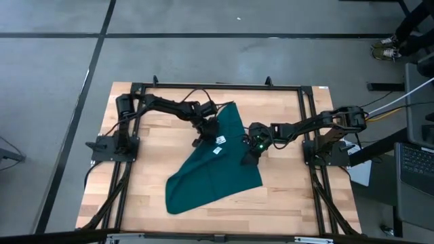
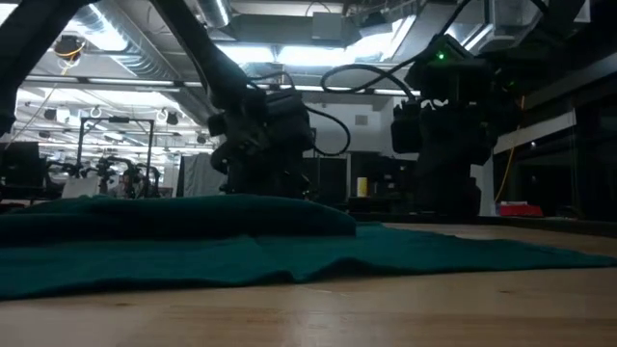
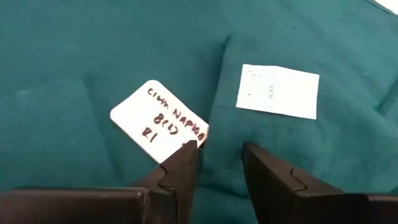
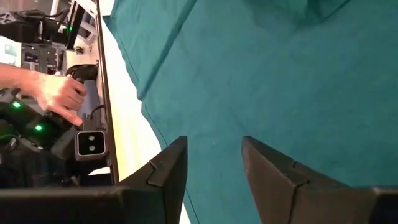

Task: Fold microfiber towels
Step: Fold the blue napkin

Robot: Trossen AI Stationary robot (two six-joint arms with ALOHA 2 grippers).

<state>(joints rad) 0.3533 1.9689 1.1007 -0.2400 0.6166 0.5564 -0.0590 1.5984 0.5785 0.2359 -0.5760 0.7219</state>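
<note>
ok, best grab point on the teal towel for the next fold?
Probably the tagged edge of the teal towel, under the left gripper: the cloth is doubled there, a raised lip beside the white tag. Come straight down, open fingers straddling the ridge.

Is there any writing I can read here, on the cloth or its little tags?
"cloth napkin", hand-written in dark pen, then two short lines, "8(L)" and "R1": on the rounded white paper label lying on the dark teal microfiber towel.
Faint print, too pale to read: on the rectangular white sewn tag.
Nothing else legible.
</note>
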